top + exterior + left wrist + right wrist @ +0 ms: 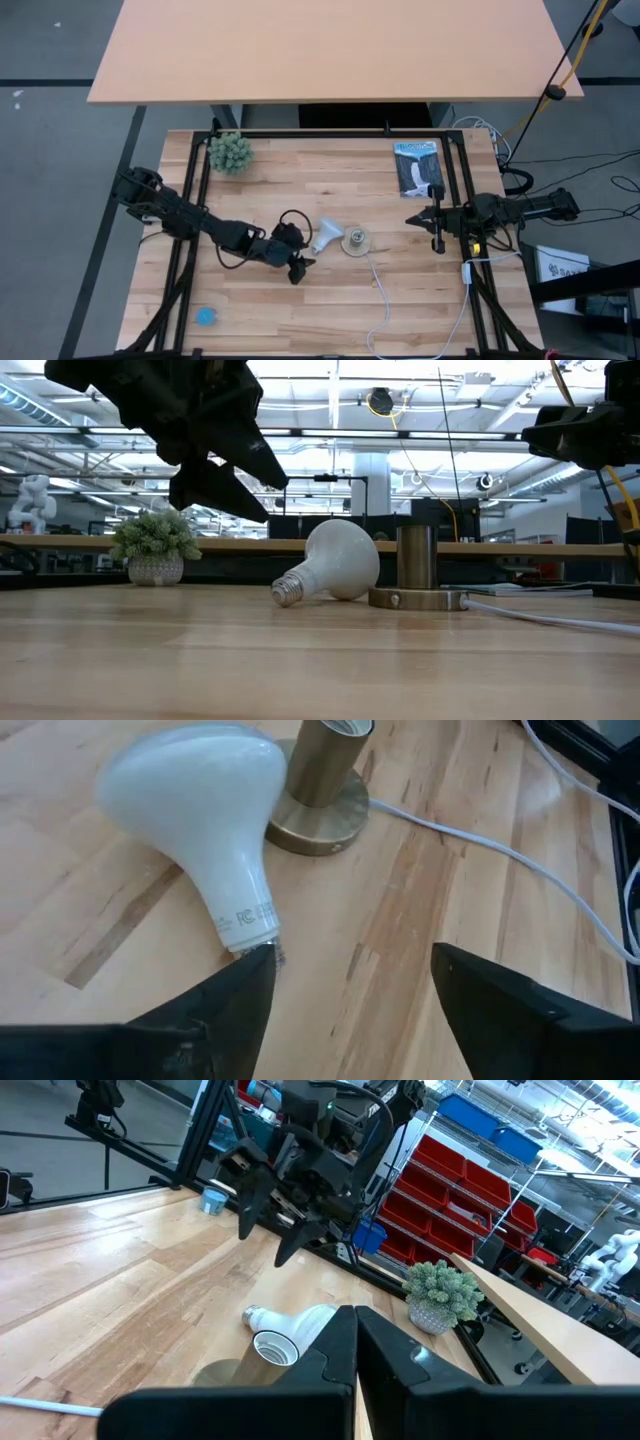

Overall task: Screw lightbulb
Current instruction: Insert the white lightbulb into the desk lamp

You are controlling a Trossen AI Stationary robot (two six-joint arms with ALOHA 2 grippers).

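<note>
High view: the lightbulb (326, 235) lies on its side against the socket (356, 240); our left gripper (297, 268) hovers beside its base. Left wrist view: jaws apart; we should straddle the neck squarely. Right wrist view: right gripper (354, 1342) closed, waiting.

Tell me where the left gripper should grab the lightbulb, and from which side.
Probably the narrow neck just above the screw base. The lightbulb lies on its side, dome against the socket, base pointing toward the open left gripper. The dome looks too wide and smooth, and the socket blocks that end. Come from above, fingers straddling the neck.
</note>
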